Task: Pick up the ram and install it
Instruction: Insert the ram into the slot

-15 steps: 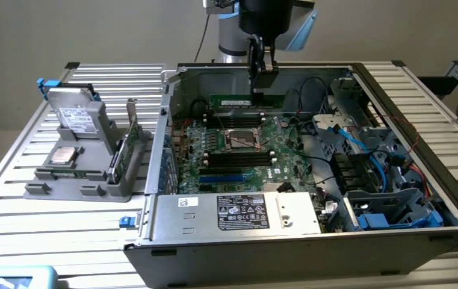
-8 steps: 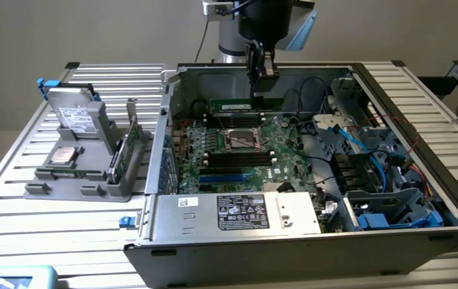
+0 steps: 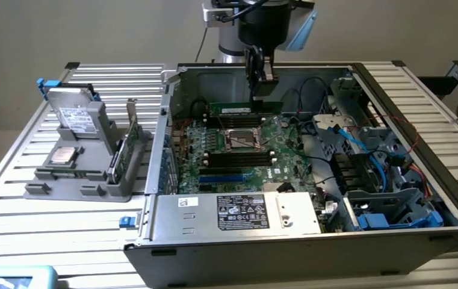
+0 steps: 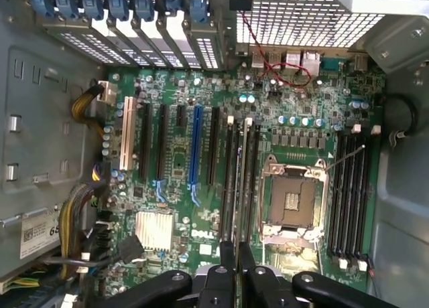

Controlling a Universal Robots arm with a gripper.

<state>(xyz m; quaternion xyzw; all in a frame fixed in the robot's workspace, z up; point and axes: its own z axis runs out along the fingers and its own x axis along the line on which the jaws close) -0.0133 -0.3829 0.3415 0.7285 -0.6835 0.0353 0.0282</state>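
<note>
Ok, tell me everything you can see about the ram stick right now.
The ram is a long, thin green board with a small pale label. It stands level on its long edge inside the open computer case, gripped along its top edge by the gripper from above. It is lined up over the black memory slots beside the empty CPU socket. It has not entered a slot.

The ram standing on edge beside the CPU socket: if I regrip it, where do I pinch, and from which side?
Pinch the ram at mid-length on its upper long edge, coming straight down, a finger on each flat face. It is thin and stands on edge over the slots, so only that edge is free. The gripper is shut on that edge.
</note>
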